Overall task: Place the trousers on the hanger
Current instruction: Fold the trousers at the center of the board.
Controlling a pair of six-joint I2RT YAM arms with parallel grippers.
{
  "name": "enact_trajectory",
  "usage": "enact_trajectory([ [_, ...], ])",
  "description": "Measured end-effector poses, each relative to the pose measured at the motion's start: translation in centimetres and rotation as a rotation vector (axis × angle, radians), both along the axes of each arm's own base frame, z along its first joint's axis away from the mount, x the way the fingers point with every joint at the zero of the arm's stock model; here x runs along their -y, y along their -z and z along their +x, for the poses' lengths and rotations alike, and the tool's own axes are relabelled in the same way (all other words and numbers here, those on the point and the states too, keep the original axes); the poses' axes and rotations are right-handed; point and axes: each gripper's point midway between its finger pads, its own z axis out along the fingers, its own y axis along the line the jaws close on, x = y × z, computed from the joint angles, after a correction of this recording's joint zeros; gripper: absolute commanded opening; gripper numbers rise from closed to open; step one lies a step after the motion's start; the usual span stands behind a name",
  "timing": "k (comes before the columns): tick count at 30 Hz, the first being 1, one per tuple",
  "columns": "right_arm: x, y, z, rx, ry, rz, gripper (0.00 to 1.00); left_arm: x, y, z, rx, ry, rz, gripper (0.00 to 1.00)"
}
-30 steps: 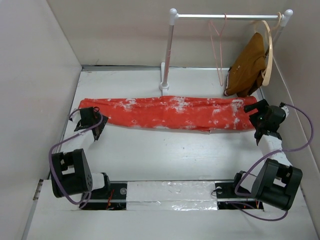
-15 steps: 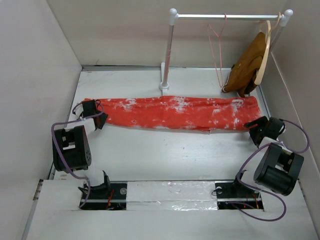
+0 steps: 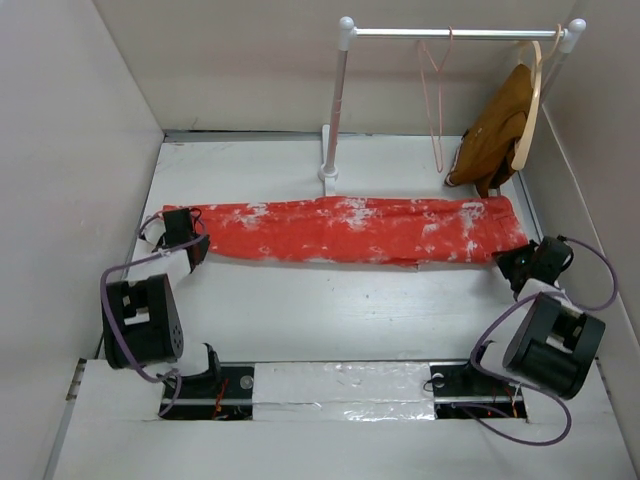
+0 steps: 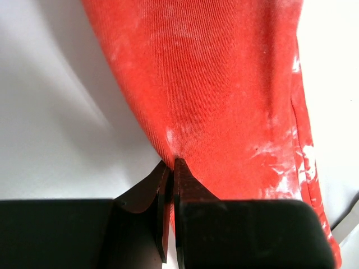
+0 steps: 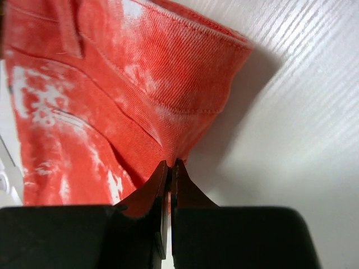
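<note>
holding the trousers (image 3: 350, 228) stretched across the desk (image 3: 330, 310), both jaws clenched on thin edge pinches; i expect cloth slipping out when lifting toward the hanger (image 3: 436, 130).

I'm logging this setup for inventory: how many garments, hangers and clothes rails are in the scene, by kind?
Garments: 2 (red-orange trousers, brown garment)
Hangers: 2 (pink wire hanger, wooden hanger)
Clothes rail: 1
Total: 5
</note>
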Motion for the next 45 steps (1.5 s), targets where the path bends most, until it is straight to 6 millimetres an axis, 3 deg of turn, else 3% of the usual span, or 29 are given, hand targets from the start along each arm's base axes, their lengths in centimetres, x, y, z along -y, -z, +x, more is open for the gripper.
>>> enact_trajectory([
  [7,-0.8,-3.9,-3.0,0.101,-0.01,-0.138,0.02,-1.3,-1.3,-4.9,-0.004,-0.097,0.073,0.0],
  [8,-0.8,-4.4,-3.5,0.109,-0.011,-0.157,0.13,-1.4,-1.4,-5.5,-0.008,-0.104,0.079,0.15],
  [9,-0.8,-4.8,-3.9,0.116,-0.009,-0.173,0.48,-1.4,-1.4,-6.1,-0.013,-0.11,0.087,0.25],
  [10,-0.8,-5.1,-4.3,0.123,-0.007,-0.191,0.62,-1.5,-1.4,-6.4,-0.013,-0.117,0.091,0.35],
  [11,-0.6,-5.4,-4.6,0.128,-0.001,-0.214,0.75,-1.7,-1.6,-7.2,-0.012,-0.126,0.106,0.57],
  [12,-0.5,-5.5,-4.8,0.129,0.001,-0.232,0.88,-1.8,-1.9,-7.5,-0.008,-0.125,0.117,0.63],
  [16,0.7,-3.9,-5.6,0.047,0.031,-0.239,0.92,-1.8,-4.0,-7.5,0.058,-0.119,0.13,0.63],
  [19,1.6,-1.0,-6.4,-0.049,0.065,-0.177,0.9,-0.8,-6.3,-6.8,0.144,-0.061,0.138,0.42],
  [20,1.9,-0.2,-6.7,-0.073,0.076,-0.156,0.89,0.1,-7.2,-6.5,0.181,-0.027,0.137,0.19],
  [23,2.2,0.8,-6.9,-0.095,0.099,-0.115,0.86,3.8,-10.4,-5.2,0.323,0.118,0.109,0.0],
  [26,2.5,0.8,-6.1,-0.069,0.108,-0.088,0.79,7.7,-12.7,-4.4,0.437,0.26,0.057,0.0],
  [29,2.6,1.0,-5.0,-0.037,0.11,-0.055,0.54,11.4,-12.7,-4.3,0.467,0.382,0.017,0.0],
  [30,2.6,1.2,-4.7,-0.031,0.109,-0.039,0.36,12.8,-12.2,-4.5,0.464,0.427,0.003,0.0],
  [33,2.4,0.9,-4.0,0.006,0.102,-0.016,0.14,16.1,-10.0,-5.5,0.425,0.538,-0.022,0.0],
  [37,1.6,-2.1,-3.4,0.101,0.059,-0.09,0.0,20.6,-6.7,-7.3,0.336,0.682,-0.015,0.0],
  [39,0.6,-5.6,-2.9,0.195,0.006,-0.182,0.0,23.0,-5.2,-8.4,0.298,0.755,0.01,0.0],
  [42,-2.5,-11.1,-2.9,0.34,-0.118,-0.325,0.0,25.7,-4.0,-9.3,0.257,0.83,0.057,0.0],
  [45,-6.4,-14.7,-3.3,0.41,-0.273,-0.419,0.0,27.6,-3.8,-8.9,0.254,0.857,0.1,0.0],
])
